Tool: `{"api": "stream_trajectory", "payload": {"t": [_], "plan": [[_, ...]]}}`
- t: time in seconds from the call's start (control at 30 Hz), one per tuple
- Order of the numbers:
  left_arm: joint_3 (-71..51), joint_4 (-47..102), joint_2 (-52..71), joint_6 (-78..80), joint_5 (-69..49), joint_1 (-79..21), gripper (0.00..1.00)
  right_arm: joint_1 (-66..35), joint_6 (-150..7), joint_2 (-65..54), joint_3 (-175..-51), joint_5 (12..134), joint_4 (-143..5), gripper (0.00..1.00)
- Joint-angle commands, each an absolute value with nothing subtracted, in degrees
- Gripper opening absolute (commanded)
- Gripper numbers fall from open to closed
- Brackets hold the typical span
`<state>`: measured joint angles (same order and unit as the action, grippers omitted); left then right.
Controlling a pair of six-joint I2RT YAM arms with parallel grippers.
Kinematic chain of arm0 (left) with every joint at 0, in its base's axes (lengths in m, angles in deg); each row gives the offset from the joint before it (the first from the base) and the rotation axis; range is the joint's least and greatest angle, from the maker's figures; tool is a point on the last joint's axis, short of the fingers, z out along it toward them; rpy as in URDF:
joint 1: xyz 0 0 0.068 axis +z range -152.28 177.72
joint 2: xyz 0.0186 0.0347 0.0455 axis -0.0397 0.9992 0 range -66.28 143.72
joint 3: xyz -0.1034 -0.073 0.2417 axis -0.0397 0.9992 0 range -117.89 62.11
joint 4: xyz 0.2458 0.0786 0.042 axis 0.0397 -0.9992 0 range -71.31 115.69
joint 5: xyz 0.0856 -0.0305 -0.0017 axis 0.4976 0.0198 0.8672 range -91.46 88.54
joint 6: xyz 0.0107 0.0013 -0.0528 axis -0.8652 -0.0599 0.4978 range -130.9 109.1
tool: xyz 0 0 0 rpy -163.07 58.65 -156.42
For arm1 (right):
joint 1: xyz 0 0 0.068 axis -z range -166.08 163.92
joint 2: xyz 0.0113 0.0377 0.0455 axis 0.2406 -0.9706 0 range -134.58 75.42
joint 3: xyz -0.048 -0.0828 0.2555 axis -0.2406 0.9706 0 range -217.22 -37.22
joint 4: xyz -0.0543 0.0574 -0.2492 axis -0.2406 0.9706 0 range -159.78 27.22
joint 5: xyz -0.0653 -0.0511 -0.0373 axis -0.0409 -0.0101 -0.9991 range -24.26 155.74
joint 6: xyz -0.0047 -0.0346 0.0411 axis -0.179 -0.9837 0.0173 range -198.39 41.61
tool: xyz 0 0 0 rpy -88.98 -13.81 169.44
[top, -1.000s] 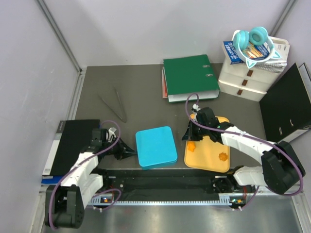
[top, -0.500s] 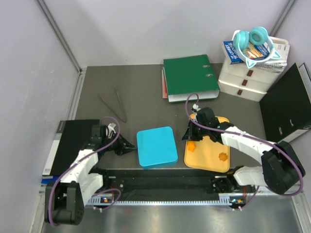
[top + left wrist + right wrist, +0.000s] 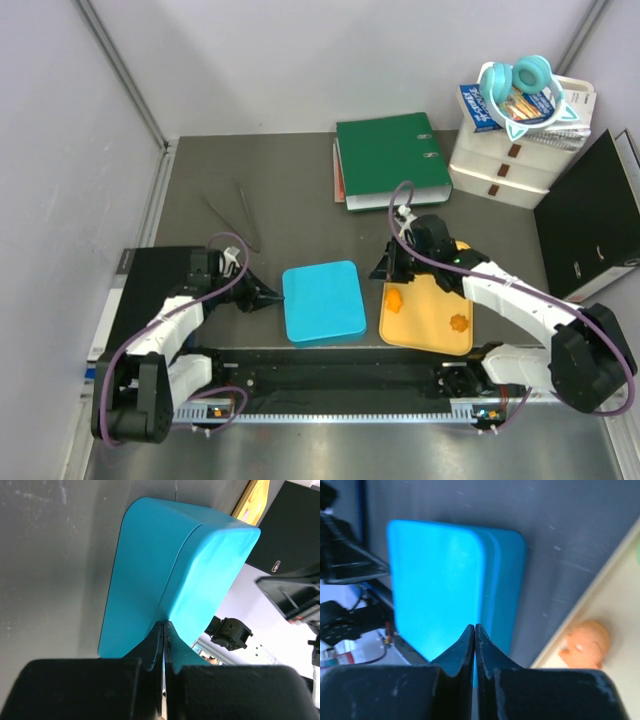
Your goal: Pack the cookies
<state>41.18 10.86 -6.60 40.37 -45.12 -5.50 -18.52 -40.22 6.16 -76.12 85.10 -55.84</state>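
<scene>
A closed blue box (image 3: 322, 302) lies between the arms. My left gripper (image 3: 270, 298) is shut and empty, its tip against the box's left edge; in the left wrist view the shut tips (image 3: 164, 625) touch the blue box (image 3: 170, 570). My right gripper (image 3: 384, 271) is shut and empty, by the far left corner of the yellow-orange tray (image 3: 430, 335). Two orange flower-shaped cookies (image 3: 396, 298) (image 3: 459, 322) lie on the tray. The right wrist view shows its shut tips (image 3: 474, 627) over the box (image 3: 440, 580), with one orange cookie (image 3: 587, 642) on the tray (image 3: 615, 605). Bits of a pink and a green cookie also show.
A green binder (image 3: 392, 160) lies at the back. White drawers (image 3: 505, 165) with headphones (image 3: 515, 85) stand at the back right. A black binder (image 3: 590, 220) stands at the right, a black folder (image 3: 150, 290) lies at the left, and tweezers (image 3: 235, 215) lie behind it.
My left gripper has edged toward the back along the box's left edge, and the box has shifted slightly right. My right gripper has risen a little by the tray's far left corner.
</scene>
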Motion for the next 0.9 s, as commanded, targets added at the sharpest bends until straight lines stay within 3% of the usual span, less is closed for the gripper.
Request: {"api": "stream_trajectory", "payload": {"t": [0.0, 0.33, 0.87], "plan": [[39.1, 14.3, -6.1, 40.0, -45.5, -5.8, 0.0, -17.9, -37.7, 7.0, -80.6, 92.8, -62.8, 0.0], [39.2, 15.2, -5.6, 40.4, -45.4, -6.2, 0.0, -20.4, -37.0, -0.2, -82.7, 102.2, -67.8, 0.0], [38.9, 16.5, -4.8, 41.0, -45.8, -6.7, 0.0, -21.1, -39.5, -5.7, -79.8, 96.2, -62.6, 0.0]]}}
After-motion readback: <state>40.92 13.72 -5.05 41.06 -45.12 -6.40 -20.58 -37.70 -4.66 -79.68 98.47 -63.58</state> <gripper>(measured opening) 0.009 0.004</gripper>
